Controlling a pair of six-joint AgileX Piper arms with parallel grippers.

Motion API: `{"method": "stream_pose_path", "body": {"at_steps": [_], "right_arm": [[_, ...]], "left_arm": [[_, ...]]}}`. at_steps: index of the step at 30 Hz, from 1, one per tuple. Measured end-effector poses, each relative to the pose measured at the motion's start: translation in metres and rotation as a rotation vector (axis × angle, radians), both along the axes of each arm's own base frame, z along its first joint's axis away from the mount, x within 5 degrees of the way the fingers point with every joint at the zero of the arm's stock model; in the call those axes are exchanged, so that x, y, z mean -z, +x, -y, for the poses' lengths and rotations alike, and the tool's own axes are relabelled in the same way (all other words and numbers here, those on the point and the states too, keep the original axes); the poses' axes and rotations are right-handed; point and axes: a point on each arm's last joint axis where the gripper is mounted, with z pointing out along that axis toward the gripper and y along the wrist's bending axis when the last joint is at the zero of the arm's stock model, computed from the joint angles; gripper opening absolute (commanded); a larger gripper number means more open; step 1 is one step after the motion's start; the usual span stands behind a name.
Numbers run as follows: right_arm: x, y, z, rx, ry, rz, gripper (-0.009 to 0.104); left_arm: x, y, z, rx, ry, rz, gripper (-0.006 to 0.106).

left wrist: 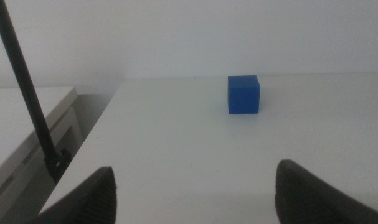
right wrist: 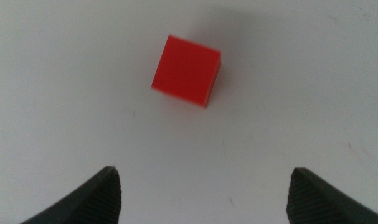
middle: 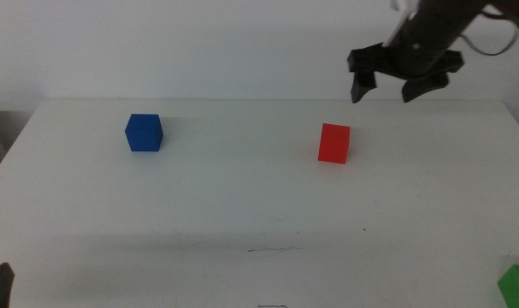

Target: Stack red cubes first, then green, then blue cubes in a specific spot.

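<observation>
Above the far right part of the white surface [middle: 242,205], the right gripper [middle: 403,85] hung with its jaws spread wide and nothing between them. Below and slightly nearer, the red cube [middle: 333,143] sat alone on the surface. Well apart to the left rested the blue cube [middle: 144,133], and the green cube [middle: 517,285] showed at the near right corner. Low at the near left edge waited the left gripper [left wrist: 195,193], wide open and empty.

A laboratory test bench is indicated: a bare white table [middle: 242,197] is set against a plain white wall [middle: 199,43], and a second white surface [left wrist: 20,124] is seen beside the table.
</observation>
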Motion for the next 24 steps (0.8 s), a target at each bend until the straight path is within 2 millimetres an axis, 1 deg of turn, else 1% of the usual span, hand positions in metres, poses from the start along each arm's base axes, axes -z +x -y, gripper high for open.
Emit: {"method": "stream_pose_path", "body": {"at_steps": [2,3,4,7,11,16,19,23,24], "right_arm": [[0.01,0.013,-0.004,0.017,0.002,-0.012,0.068],[0.02,0.021,-0.007,0.028,0.003,-0.027,0.068],[0.024,0.027,-0.008,0.039,0.009,-0.029,0.068],[0.046,0.045,-0.014,0.062,0.012,-0.054,0.068],[0.069,0.063,-0.02,0.091,0.018,-0.074,0.068],[0.091,0.074,-0.023,0.176,0.029,-0.113,0.068],[0.099,0.077,-0.025,0.215,0.023,-0.117,0.068],[0.109,0.079,-0.033,0.222,0.025,-0.109,0.068],[0.114,0.08,-0.038,0.226,0.027,-0.108,0.068]], "left_arm": [[0.0,0.0,0.0,0.0,0.0,0.0,0.084],[0.0,0.0,0.0,0.0,0.0,0.0,0.084],[0.0,0.0,0.0,0.0,0.0,0.0,0.084],[0.0,0.0,0.0,0.0,0.0,0.0,0.084],[0.0,0.0,0.0,0.0,0.0,0.0,0.084],[0.0,0.0,0.0,0.0,0.0,0.0,0.084],[0.0,0.0,0.0,0.0,0.0,0.0,0.084],[0.0,0.0,0.0,0.0,0.0,0.0,0.084],[0.0,0.0,0.0,0.0,0.0,0.0,0.084]]}}
